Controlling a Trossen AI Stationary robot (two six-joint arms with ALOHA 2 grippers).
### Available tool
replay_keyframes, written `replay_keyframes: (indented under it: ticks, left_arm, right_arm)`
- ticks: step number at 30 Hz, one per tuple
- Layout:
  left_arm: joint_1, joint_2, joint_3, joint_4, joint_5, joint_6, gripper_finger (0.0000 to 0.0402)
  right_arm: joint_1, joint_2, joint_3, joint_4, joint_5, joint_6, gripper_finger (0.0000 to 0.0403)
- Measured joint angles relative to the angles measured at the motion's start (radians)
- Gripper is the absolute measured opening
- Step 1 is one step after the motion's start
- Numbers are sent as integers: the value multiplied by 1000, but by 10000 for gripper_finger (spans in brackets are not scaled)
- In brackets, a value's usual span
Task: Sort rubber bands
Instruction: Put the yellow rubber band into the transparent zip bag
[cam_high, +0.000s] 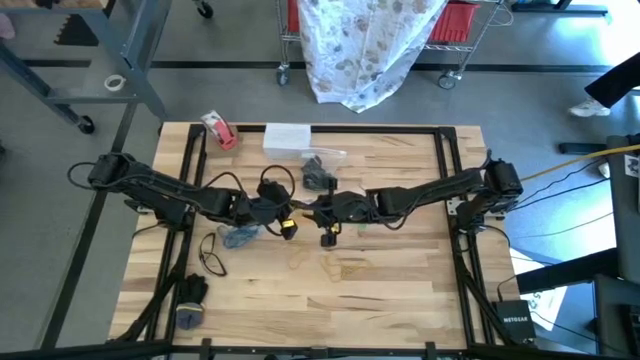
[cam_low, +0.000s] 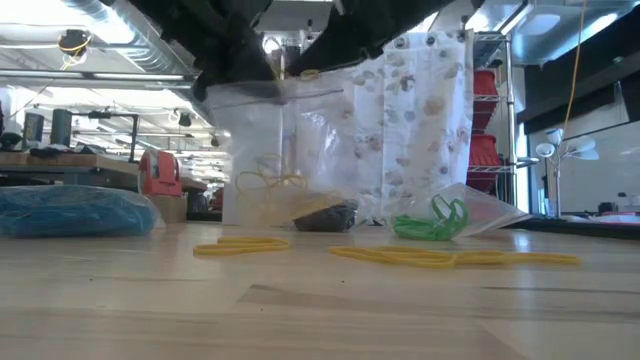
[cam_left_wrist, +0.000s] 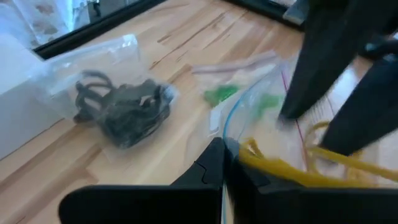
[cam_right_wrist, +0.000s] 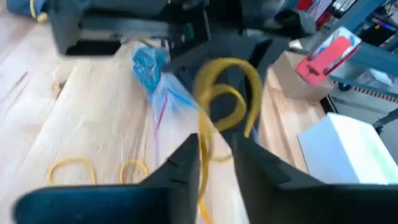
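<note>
Right gripper (cam_right_wrist: 216, 155) sits mid-desk, nose to nose with the left gripper (cam_left_wrist: 222, 168). Its fingers are slightly apart. A yellow band (cam_right_wrist: 227, 93) loops up in front of it, with one strand running through the gap. The gap looks wider than the strand, so I read this as letting go, not pinching.

Left gripper is closed on the edge of a clear bag (cam_low: 250, 140). The low view shows the bag hanging off the desk (cam_high: 400, 300) with yellow loops inside. My guess at why: left holds the mouth up and open so right can feed yellows in one-handed.

Where the other rubber bands are:
- Blue ones are bagged (cam_high: 240, 236), lying just beside the left gripper.
- Black ones are bagged (cam_left_wrist: 124, 112), further back near the white box (cam_high: 287, 137).
- Green ones (cam_low: 432, 222) lie on another bag near the grippers. I can't tell if they are inside it.
- Loose tan-yellow loops (cam_right_wrist: 71, 168) are on bare wood, on the near side of the grippers.
- The black thing by the left arm is a pair of glasses, not a band.

Each colour seems to have its own bag, and the bags are kept apart so colours don't mix. Yellows are the open job.

Risk: the band may snag on a fingertip and come back out of the bag when right retracts.

Red tape roll (cam_high: 220, 130) is at the back corner, not involved.
</note>
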Motion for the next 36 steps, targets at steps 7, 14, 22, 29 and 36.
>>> replay_keyframes:
  ticks: [7,14,22,29,36]
  left_arm:
    - [3,0,0,-58,-2,-8,1]
    - [3,0,0,-85,-24,-12,1]
    - [3,0,0,-110,-23,-18,1]
    - [1,-1,0,-101,-24,-16,1]
    - [1,-1,0,-102,-24,-15,1]
  right_arm:
    - [1,-81,1,-72,-12,16,139]
    - [1,-98,1,-201,-115,153,139]
    - [41,-78,-60,-268,-313,266,138]
    - [112,-12,-161,-229,-302,373,138]
    - [140,119,-190,-156,-278,412,138]
